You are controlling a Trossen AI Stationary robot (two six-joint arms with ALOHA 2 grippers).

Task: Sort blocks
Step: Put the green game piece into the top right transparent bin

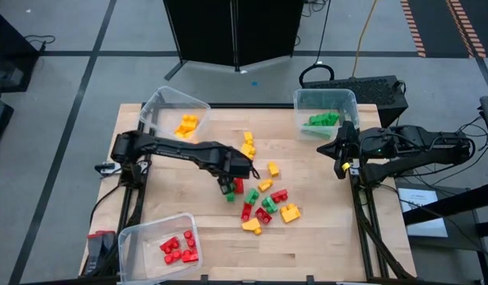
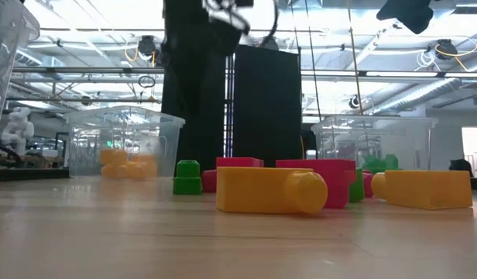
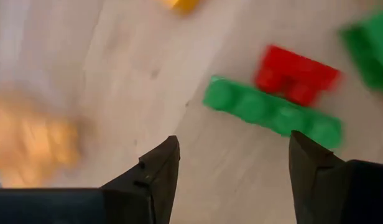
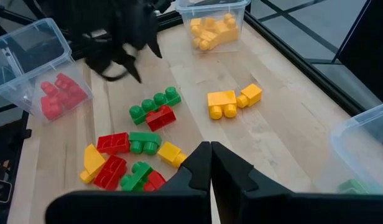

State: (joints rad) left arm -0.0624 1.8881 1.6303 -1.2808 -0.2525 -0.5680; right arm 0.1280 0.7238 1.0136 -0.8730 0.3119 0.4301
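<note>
Red, yellow and green blocks (image 1: 264, 202) lie loose on the table's middle. A long green block (image 3: 272, 115) lies flat beside a red one (image 3: 295, 81). My left gripper (image 3: 235, 146) moves part open, well above the table near that pair (image 1: 232, 191), and touches neither; the right wrist view shows it (image 4: 126, 56) off the wood above the green block (image 4: 155, 102). My right gripper (image 4: 210, 149) is shut and empty, waiting in the air at the table's right edge (image 1: 341, 166), near the bin of green blocks (image 1: 325, 115).
Three clear bins stand at corners: yellow blocks in the far left one (image 1: 174, 115), green in the far right one, red in the near left one (image 1: 161, 249). More yellow blocks (image 1: 249, 145) lie beyond the left gripper. The near right of the table (image 1: 331, 237) is bare wood.
</note>
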